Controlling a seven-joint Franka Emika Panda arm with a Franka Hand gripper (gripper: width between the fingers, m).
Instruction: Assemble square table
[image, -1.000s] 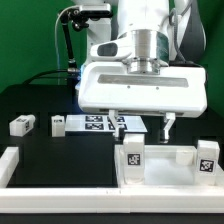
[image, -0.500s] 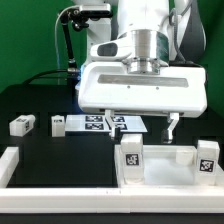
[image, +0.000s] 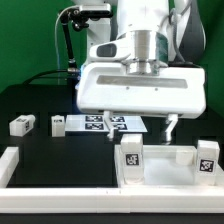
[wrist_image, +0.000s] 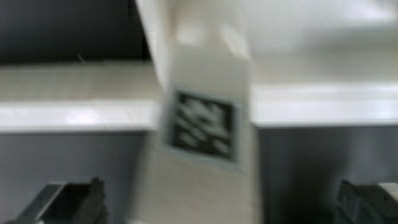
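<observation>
Claw (image: 141, 127) spread wide, near square table (image: 165, 158) rim

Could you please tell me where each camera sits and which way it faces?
Exterior view: off the arm, facing it across the black table; shows the white two-finger gripper, open.
Wrist view: on the wrist, looking past its dark fingertips at a blurred white tagged leg block.
Shared: the fingertips, probably that leg block.
</observation>
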